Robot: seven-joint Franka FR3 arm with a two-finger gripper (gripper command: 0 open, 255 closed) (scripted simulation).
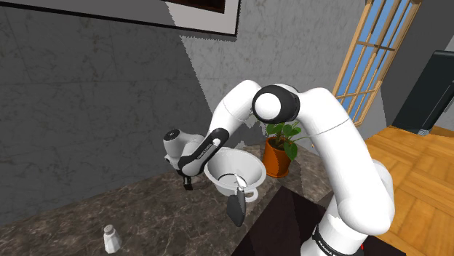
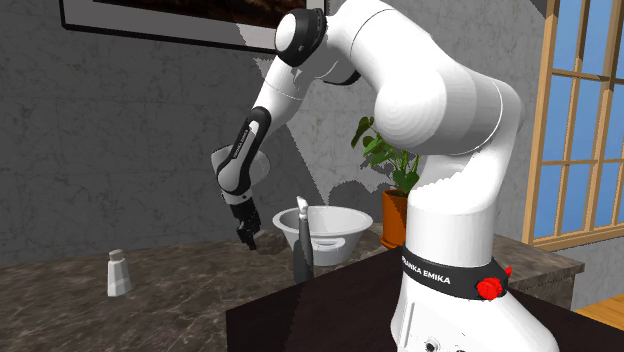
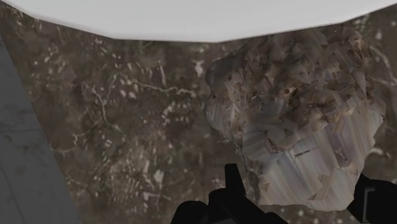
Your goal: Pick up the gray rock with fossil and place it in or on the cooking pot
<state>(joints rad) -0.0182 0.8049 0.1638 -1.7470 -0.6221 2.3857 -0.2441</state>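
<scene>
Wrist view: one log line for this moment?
phase: pre-grasp | hand: open, fingers either side of rock, contact unclear | rock: on counter beside white pot

White arm [image 2: 440, 110]; dark joints [image 1: 289, 102]; black gripper [image 2: 246, 242]; black band [image 2: 450, 276] lettered FRANKA EMIKA; red knob [image 2: 488, 288]

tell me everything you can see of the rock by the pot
The rock is a rough, faceted lump, grey with brownish patches, stone-like. It lies on the dark marbled counter right beside the white pot's rim; whether they touch is unclear. The open pincer straddles its near end, one finger on each side, with no clear contact.
</scene>
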